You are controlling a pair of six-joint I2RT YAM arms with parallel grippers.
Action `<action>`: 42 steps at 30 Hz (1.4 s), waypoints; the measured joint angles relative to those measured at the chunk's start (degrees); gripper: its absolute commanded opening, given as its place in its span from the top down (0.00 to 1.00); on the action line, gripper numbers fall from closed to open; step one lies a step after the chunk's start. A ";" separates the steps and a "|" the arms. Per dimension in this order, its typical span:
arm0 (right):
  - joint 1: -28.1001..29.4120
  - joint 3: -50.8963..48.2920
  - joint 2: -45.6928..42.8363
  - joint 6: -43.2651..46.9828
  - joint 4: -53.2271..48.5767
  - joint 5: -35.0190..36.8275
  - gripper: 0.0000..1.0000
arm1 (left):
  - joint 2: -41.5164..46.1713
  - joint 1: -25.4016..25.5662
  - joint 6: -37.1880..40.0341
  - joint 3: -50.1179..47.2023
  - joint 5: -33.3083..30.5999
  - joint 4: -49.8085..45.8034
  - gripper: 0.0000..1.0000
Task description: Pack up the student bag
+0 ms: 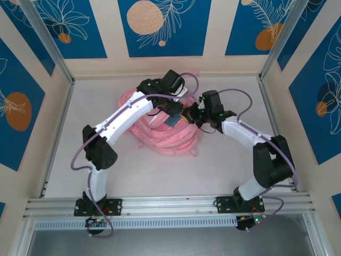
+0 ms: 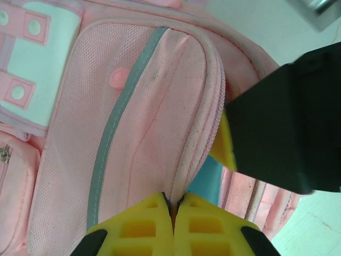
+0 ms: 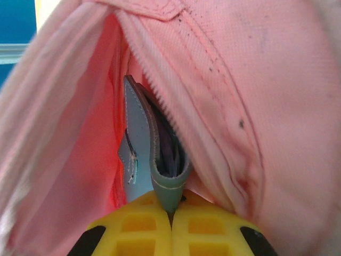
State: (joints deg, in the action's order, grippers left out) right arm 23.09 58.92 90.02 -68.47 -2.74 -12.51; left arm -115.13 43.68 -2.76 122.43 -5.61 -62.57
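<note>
Pink fabric of the student bag (image 2: 149, 122) is pinched in the left gripper (image 2: 173, 213); the right gripper (image 3: 171, 213), clamped on a grey wallet (image 3: 165, 176), should push deeper before releasing.

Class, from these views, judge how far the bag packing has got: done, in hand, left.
Done: a pocket of the soft pink fabric backpack is unzipped. In hand: the left gripper pinches that pocket's edge open; the right gripper grips a flat grey-blue leather-look case, partly inside the opening. Left, probably: pushing it in, releasing, zipping up.
</note>
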 measured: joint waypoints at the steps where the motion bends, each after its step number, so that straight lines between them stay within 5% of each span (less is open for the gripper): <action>1: 0.31 -0.02 1.11 -1.29 2.05 -0.04 0.94 | 0.00 -0.22 -0.24 0.00 0.37 0.00 0.95; 4: 0.87 0.04 4.28 -4.90 7.98 -0.63 0.87 | 0.00 -1.07 -1.40 0.00 2.10 0.02 0.94; 10: 1.33 0.02 7.91 -10.23 15.65 -2.60 0.60 | 0.00 -3.45 -3.69 0.00 6.34 0.48 0.88; 19: 1.18 -12.33 -2.40 -10.97 14.99 -2.05 0.54 | 2.10 -6.27 -8.02 -2.67 18.75 3.10 0.54; 27: 1.22 -17.79 -16.92 -5.49 -1.97 3.89 0.50 | 14.40 -10.03 -11.54 -19.26 23.17 9.88 0.40; 31: 1.22 -17.20 -21.35 -0.72 -14.01 10.51 0.55 | 22.18 -11.15 -11.91 -31.91 21.81 13.49 0.40; 35: 1.16 -15.56 -23.41 3.54 -23.58 16.20 0.74 | 27.65 -11.32 -11.28 -43.30 21.31 17.33 0.41; 42: -0.48 -15.52 -26.69 4.74 -30.21 19.04 0.92 | 32.50 -11.32 -12.41 -55.98 23.87 25.07 0.44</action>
State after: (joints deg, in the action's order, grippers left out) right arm 22.61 43.40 63.33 -63.72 -32.95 6.52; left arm -82.63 32.36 -15.18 66.46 18.26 -37.50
